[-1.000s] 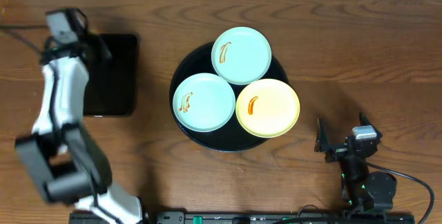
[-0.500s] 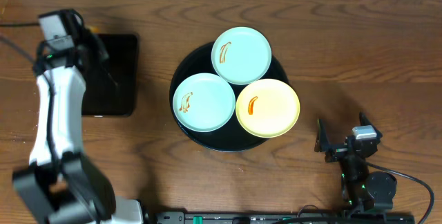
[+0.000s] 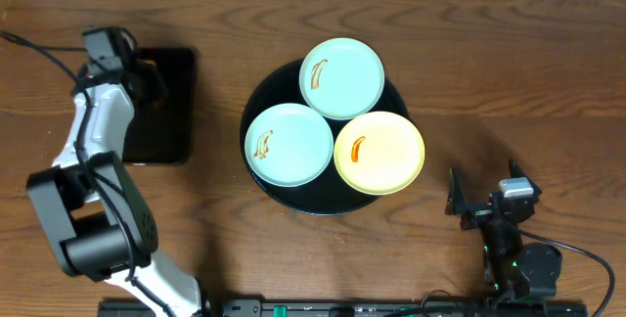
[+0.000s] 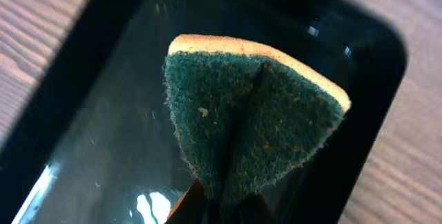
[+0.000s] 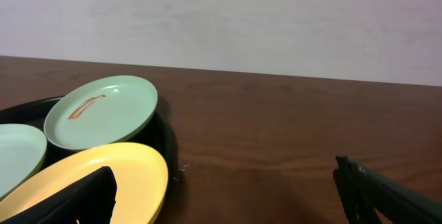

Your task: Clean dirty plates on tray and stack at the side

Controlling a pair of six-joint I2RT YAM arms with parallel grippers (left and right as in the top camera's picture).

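Your left gripper (image 4: 215, 207) is pinching a folded green-and-yellow sponge (image 4: 255, 113) over the small black rectangular tray (image 3: 172, 133). The three small round smeared plates (image 3: 380, 152) are sitting to its right on the big round shiny black tray (image 3: 315, 203), the near mint-blue plate (image 3: 289, 144) closest. Your right gripper (image 3: 481, 192) is resting beyond them, spread wide.

The bench (image 3: 509, 53) is viewed from straight above; the rectangular tray (image 4: 83, 141), also seen there, is faced closely downward from the left wrist, the plates (image 5: 100, 111) low and sidelong from the right
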